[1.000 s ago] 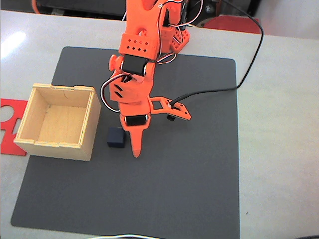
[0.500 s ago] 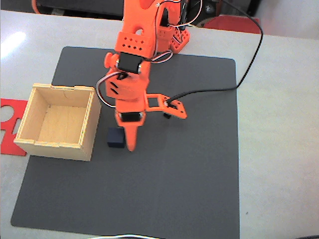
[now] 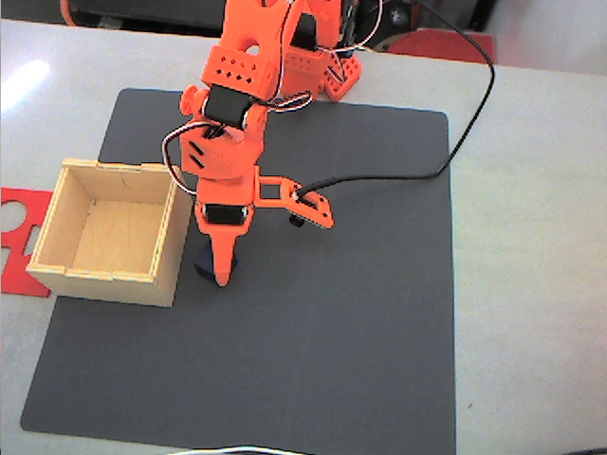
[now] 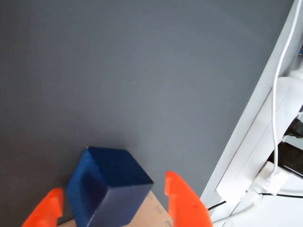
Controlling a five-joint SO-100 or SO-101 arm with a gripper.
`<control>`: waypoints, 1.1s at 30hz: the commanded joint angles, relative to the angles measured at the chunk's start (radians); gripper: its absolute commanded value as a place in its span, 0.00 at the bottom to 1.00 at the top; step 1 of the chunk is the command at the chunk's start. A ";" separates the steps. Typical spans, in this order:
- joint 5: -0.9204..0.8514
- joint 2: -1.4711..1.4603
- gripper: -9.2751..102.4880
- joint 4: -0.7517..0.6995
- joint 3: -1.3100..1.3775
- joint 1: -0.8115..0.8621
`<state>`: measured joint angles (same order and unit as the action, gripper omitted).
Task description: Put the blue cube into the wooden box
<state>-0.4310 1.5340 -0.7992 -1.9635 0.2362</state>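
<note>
The blue cube (image 4: 106, 187) sits on the dark mat between my two orange fingertips, one (image 4: 45, 210) to its left and one (image 4: 182, 198) to its right. My gripper (image 4: 113, 182) is open around it, with a small gap showing on the right side. In the fixed view the gripper (image 3: 218, 270) points down at the mat just right of the wooden box (image 3: 104, 282). It covers most of the cube (image 3: 203, 267), so a dark sliver peeks out at the finger's left. The box stands open-topped on the mat's left edge.
A dark grey mat (image 3: 332, 332) covers the middle of the pale table. A flat red cut-out sheet (image 3: 19, 237) lies left of the box. A black cable (image 3: 465, 142) loops from the arm across the mat's right corner. A white power strip (image 4: 279, 132) lies beyond the mat edge.
The arm has swung left in the fixed view, from beside the cube to over it, so the cube is now mostly hidden beneath the gripper. The box has not moved.
</note>
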 commanded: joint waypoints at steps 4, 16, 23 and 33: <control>0.009 0.095 0.32 0.021 0.026 0.046; 0.006 0.038 0.19 0.083 -0.002 0.058; 0.009 -0.018 0.08 0.118 0.002 0.057; 0.002 -0.023 0.08 0.097 0.040 -0.009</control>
<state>-0.4280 1.5263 -0.6918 -1.9482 0.2761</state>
